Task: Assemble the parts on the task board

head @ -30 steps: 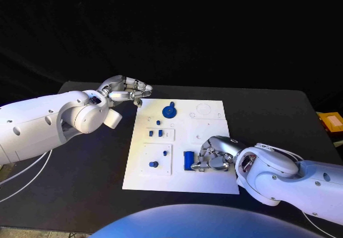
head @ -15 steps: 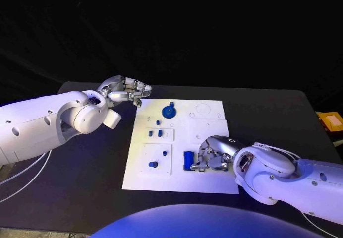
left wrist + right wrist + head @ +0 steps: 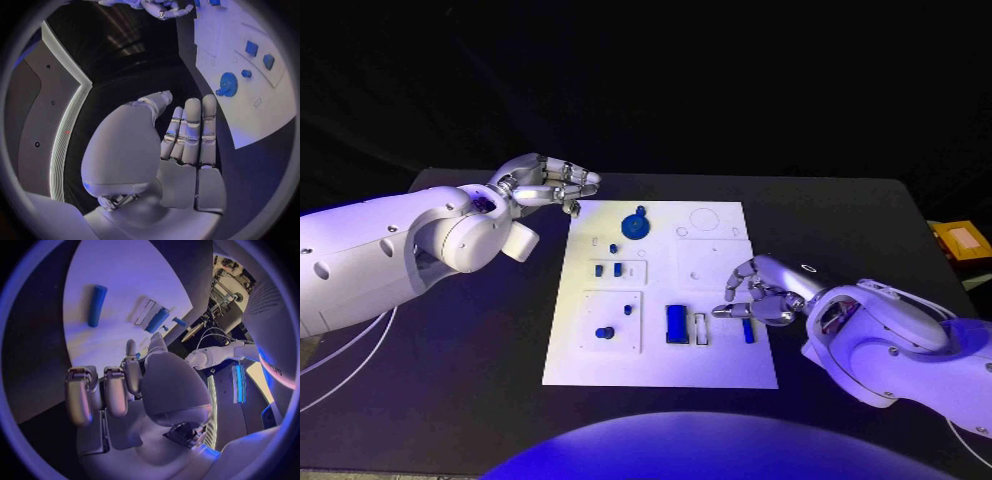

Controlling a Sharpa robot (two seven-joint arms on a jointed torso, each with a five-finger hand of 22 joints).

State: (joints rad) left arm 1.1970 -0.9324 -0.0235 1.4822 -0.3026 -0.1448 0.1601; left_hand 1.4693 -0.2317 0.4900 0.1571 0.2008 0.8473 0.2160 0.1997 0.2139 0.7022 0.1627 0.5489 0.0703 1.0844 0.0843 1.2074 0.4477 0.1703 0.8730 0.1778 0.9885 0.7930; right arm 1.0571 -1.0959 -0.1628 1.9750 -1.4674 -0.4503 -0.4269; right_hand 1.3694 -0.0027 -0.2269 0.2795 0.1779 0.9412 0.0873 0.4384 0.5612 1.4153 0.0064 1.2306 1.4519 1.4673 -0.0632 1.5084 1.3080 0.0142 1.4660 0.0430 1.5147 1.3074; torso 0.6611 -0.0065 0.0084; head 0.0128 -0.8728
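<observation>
The white task board [image 3: 661, 360] lies mid-table, with a blue keyed disc [image 3: 635, 225] at its far end. Toward the near end stands a tall blue block [image 3: 676, 323] beside an empty slot [image 3: 701, 330]. A thin blue bar [image 3: 749, 330] lies flat just right of that slot. My right hand [image 3: 762, 297] hovers over the board's right edge, fingers half curled and holding nothing. In the right wrist view the bar [image 3: 95, 305] lies well apart from the fingertips [image 3: 130, 347]. My left hand [image 3: 553, 182] hangs beside the board's far left corner, fingers side by side and holding nothing.
Two small blue pieces [image 3: 607, 270] stand in a raised panel left of centre. A blue knob [image 3: 604, 332] and a smaller peg [image 3: 627, 310] sit on the near-left panel. An orange object [image 3: 956, 238] lies at the table's right edge. Black table [image 3: 473, 350] surrounds the board.
My right hand has drawn back to the right, off the blue block and slot. The thin blue bar now lies uncovered on the board. The left hand has barely moved.
</observation>
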